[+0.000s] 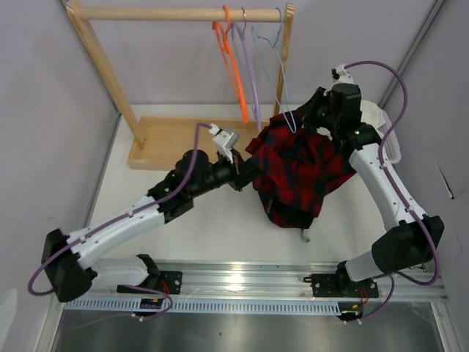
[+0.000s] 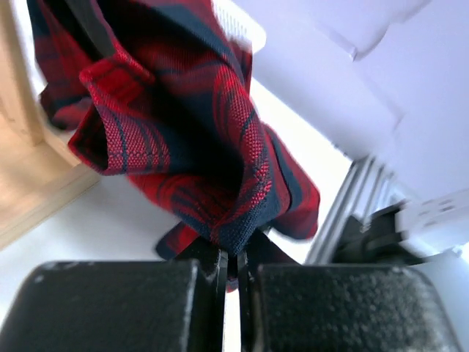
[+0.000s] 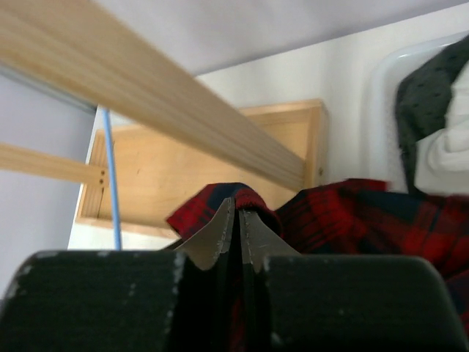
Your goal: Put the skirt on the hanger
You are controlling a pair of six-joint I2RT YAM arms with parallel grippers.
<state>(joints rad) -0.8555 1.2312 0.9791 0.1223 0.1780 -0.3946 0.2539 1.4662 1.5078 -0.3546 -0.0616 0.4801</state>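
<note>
Left jaws, right jaws pinching red-black plaid fabric skirt (image 1: 297, 172); you should be stretching it taut, approaching thin light-blue hanger (image 1: 251, 81).

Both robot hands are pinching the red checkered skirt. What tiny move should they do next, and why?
Probably lift the skirt a little higher and toward the hanger. The left gripper and right gripper are both shut on its edge, so it hangs between them. The hanger hangs from the wooden rail, and the skirt looks lower, beside its bottom end, not yet on it.
</note>
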